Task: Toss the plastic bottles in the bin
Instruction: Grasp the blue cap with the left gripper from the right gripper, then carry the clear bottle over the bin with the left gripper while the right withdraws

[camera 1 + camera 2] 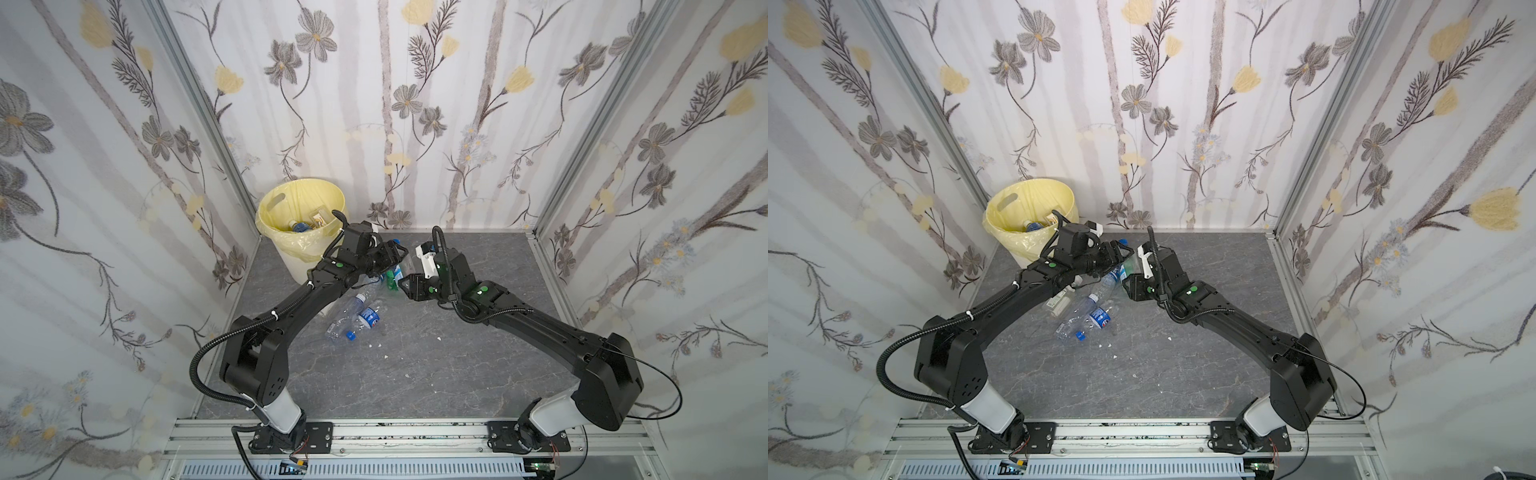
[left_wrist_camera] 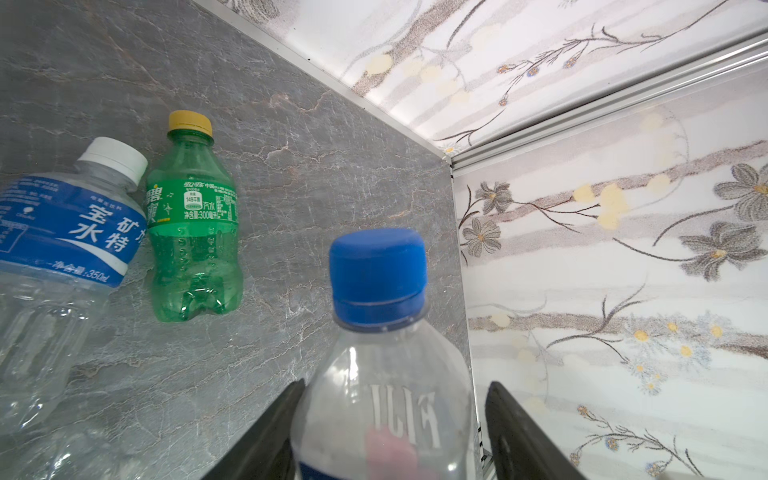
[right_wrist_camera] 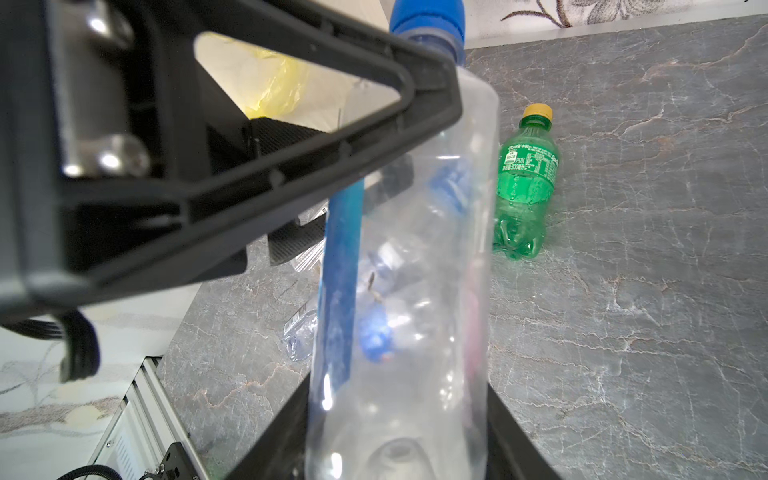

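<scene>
A clear plastic bottle [image 2: 382, 374] [image 3: 407, 291] with a blue cap hangs between both grippers above the floor. My right gripper [image 3: 397, 392] [image 1: 405, 284] is shut on its base end. My left gripper [image 2: 397, 384] [image 1: 395, 253] is open around its shoulder; one finger touches it and the other stands a little off. A green bottle [image 2: 193, 232] [image 3: 525, 183] and a blue-labelled, white-capped bottle [image 2: 62, 232] lie on the floor below. More clear bottles [image 1: 357, 316] [image 1: 1088, 318] lie in a heap under the left arm. The cream bin [image 1: 303, 180] [image 1: 1017, 195] with a yellow bag stands at the back left, with bottles [image 1: 299, 226] inside.
The grey marbled floor [image 1: 457, 365] is boxed in by flowered walls on three sides. Small white scraps [image 1: 376, 345] lie near the middle. An aluminium rail [image 1: 395, 432] with both arm bases runs along the front edge.
</scene>
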`<state>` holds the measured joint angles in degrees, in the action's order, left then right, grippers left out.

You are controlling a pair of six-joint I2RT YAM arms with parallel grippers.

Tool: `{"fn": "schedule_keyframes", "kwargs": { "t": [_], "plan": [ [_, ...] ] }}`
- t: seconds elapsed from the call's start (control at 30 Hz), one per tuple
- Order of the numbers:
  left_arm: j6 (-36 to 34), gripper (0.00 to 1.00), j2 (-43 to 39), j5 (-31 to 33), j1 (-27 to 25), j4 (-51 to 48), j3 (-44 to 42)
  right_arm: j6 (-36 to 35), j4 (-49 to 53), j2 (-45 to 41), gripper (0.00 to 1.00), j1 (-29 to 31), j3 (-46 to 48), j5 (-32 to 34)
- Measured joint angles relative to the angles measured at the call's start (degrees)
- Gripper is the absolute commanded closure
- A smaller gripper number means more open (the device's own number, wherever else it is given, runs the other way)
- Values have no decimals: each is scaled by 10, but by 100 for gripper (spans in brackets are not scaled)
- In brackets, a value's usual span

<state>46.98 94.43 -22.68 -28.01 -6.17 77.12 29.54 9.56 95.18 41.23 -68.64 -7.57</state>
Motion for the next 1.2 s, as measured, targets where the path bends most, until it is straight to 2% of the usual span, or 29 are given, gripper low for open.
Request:
{"fn": "schedule_keyframes", "kwargs": {
  "t": [0.3,0.47,0.57,0.63,0.67,0.93,1.2],
  "plan": [
    [2,45,0,4,2,3,-2,5,-3,11,44,0,-18,-10],
    [-1,48,0,5,3,3,1,6,-4,11,28,0,-24,-14],
    [-5,48,0,2,9,3,14,6,-3,0,15,0,-19,-17],
    [-12,49,0,2,19,3,25,6,-4,-16,2,0,-13,-17],
    [-18,49,0,2,23,2,29,6,-5,-23,0,0,-9,-17],
    [-22,50,-14,-9,63,-4,90,-7,-7,-80,0,0,-2,-10],
    [-22,50,-31,-20,114,-14,184,-33,3,-61,0,5,-71,10]
  ]
}}
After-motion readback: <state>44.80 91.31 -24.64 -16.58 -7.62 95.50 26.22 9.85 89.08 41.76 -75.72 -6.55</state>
